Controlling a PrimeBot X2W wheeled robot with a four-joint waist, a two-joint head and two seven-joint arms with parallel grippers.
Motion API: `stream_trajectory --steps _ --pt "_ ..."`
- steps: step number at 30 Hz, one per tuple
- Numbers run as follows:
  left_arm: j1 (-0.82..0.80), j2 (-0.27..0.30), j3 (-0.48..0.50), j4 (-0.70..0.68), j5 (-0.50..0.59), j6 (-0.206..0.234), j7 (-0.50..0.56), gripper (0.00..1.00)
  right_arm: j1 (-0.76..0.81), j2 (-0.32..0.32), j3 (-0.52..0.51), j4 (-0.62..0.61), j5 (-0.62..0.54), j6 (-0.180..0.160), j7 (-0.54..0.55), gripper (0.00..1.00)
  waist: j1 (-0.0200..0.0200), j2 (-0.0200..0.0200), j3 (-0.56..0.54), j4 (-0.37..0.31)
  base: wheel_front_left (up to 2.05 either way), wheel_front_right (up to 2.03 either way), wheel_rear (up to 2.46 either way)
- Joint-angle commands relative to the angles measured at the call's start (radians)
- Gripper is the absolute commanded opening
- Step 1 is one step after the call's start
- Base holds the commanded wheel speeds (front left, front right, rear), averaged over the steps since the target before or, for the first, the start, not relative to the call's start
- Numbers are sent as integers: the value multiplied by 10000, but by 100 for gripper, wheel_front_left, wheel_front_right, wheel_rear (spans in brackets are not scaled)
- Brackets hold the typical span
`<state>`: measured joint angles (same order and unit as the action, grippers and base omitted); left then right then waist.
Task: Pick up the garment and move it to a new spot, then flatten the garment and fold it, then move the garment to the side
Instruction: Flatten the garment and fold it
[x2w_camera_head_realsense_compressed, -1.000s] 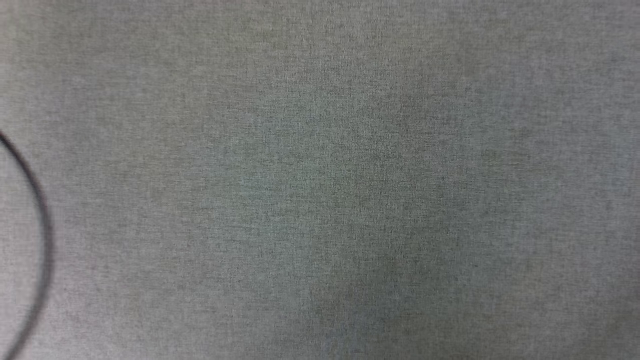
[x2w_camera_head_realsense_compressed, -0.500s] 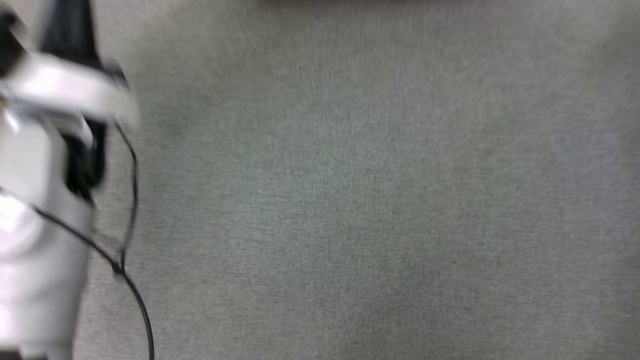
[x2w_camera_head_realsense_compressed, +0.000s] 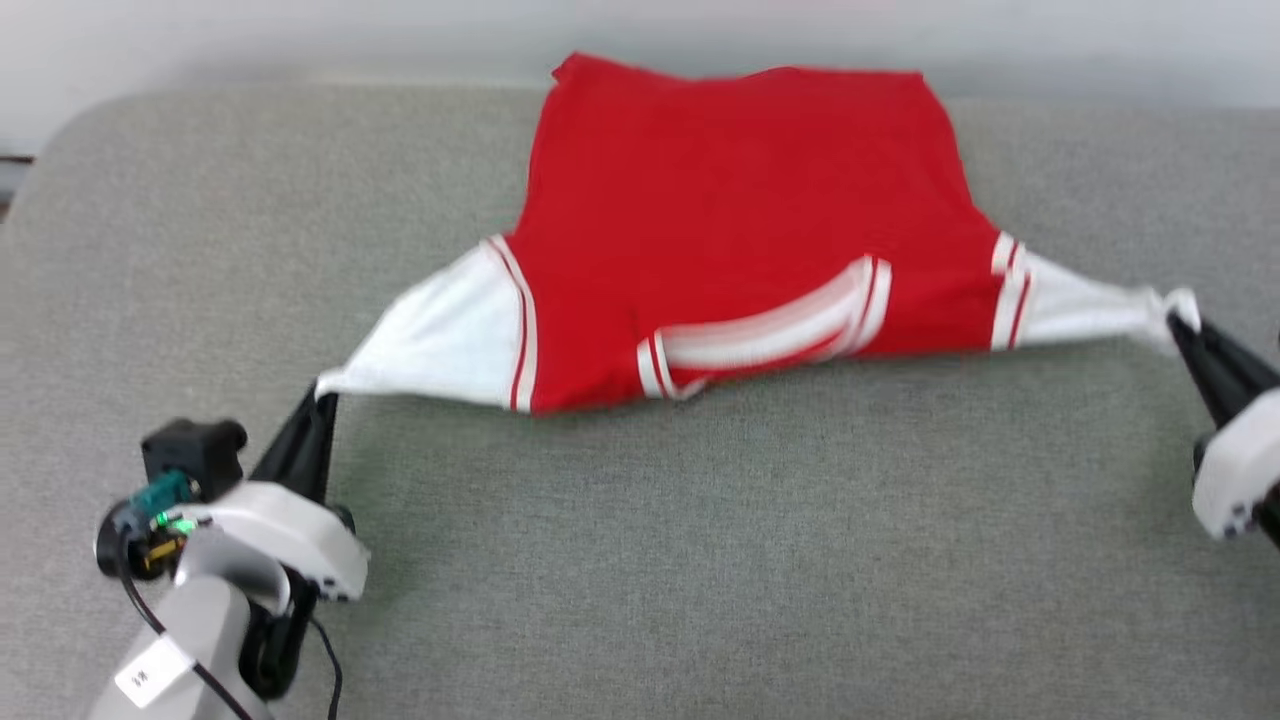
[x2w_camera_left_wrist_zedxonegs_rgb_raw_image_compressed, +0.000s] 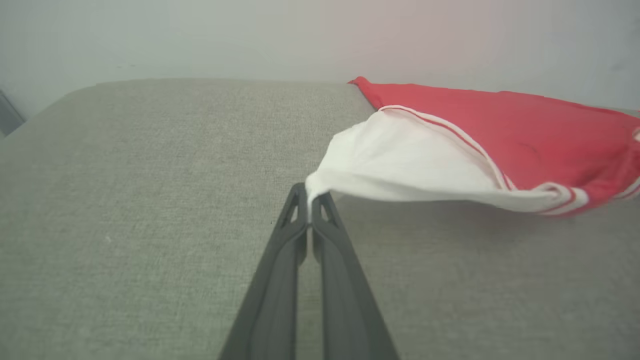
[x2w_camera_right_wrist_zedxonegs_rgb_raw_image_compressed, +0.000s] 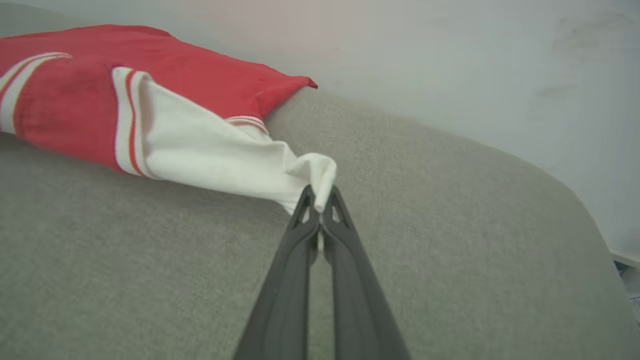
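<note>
The garment (x2w_camera_head_realsense_compressed: 740, 220) is a red shirt with white sleeves and red-white striped trim, stretched wide across the far half of the grey padded table (x2w_camera_head_realsense_compressed: 700, 560). Its collar (x2w_camera_head_realsense_compressed: 770, 335) lies along the near edge. My left gripper (x2w_camera_head_realsense_compressed: 322, 398) is shut on the tip of the left white sleeve (x2w_camera_left_wrist_zedxonegs_rgb_raw_image_compressed: 400, 165), pinched between the dark fingertips (x2w_camera_left_wrist_zedxonegs_rgb_raw_image_compressed: 311, 210). At the right edge of the head view my right gripper (x2w_camera_head_realsense_compressed: 1180, 325) is shut on the bunched tip of the right white sleeve (x2w_camera_right_wrist_zedxonegs_rgb_raw_image_compressed: 225, 150). Both sleeves are pulled taut, slightly above the surface.
A pale wall (x2w_camera_head_realsense_compressed: 300, 40) runs behind the table's far edge. The table's rounded far left corner (x2w_camera_head_realsense_compressed: 60, 140) and its right rim (x2w_camera_right_wrist_zedxonegs_rgb_raw_image_compressed: 590, 220) are in sight. Bare grey fabric stretches in front of the shirt. A black cable (x2w_camera_head_realsense_compressed: 330, 680) trails from my left wrist.
The head camera has swung up from bare grey tabletop to the stretched shirt. The left arm came into sight at the left; both grippers now show, holding the sleeves.
</note>
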<state>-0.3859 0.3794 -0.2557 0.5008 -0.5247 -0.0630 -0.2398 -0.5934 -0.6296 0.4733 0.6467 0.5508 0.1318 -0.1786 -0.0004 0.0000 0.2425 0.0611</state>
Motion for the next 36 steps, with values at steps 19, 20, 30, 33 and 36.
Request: stream_trajectory --steps 19,20,30,33,36 --pt "2718 273 -517 37 -372 3 902 0 3547 -1571 1371 -1676 2165 -22 1334 0 4 0 -2171 32 0 0 0" --pt "2923 357 -559 -110 -409 -6 1073 0 3710 -1727 1470 -1836 2284 -22 1424 0 4 0 -2243 31 0 0 0" --pt "4827 1145 -762 -2286 -848 145 2739 0 5245 -2961 1883 -3161 3430 -22 2050 0 4 0 -2457 53 0 0 0" --pt "5005 1181 -738 -2920 -946 306 2980 0 5450 -3103 1860 -3298 3456 -22 2149 0 4 0 -2377 86 0 0 0" --pt "4988 1162 -831 -3394 -955 350 3176 0 5496 -3160 1779 -3336 3603 -22 2410 33 4 0 -2270 95 0 0 0"
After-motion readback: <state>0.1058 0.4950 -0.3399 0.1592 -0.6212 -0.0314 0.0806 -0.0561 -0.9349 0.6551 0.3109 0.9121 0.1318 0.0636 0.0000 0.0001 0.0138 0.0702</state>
